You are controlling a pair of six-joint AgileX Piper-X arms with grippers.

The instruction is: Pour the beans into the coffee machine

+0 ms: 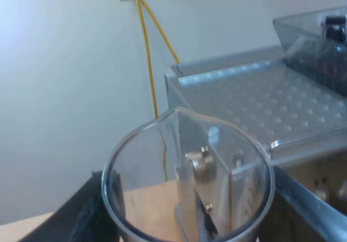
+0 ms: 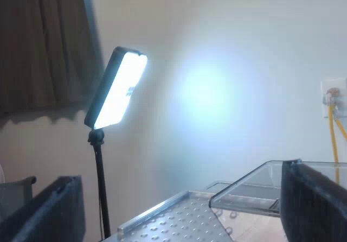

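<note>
Left tool [image 1: 190, 217]: clamped on the measuring glass [image 1: 187, 182], one finger on each side of its body, both outside. The glass is upright, just off the espresso machine's [image 1: 255, 101] side and a bit below its dimpled top. The machine's side shows straight through the glass. Bean hopper [image 1: 320, 41] sits on the machine's top, well apart from the glass. Yellow cables [image 1: 145, 46] run up the wall behind the machine.

Right tool [image 2: 181, 209]: wide, gripping nothing, above the machine's top with one finger next to the hopper's smoked clear panel [image 2: 255, 190]. Light panel [image 2: 116, 87] on a stand beyond the machine.
</note>
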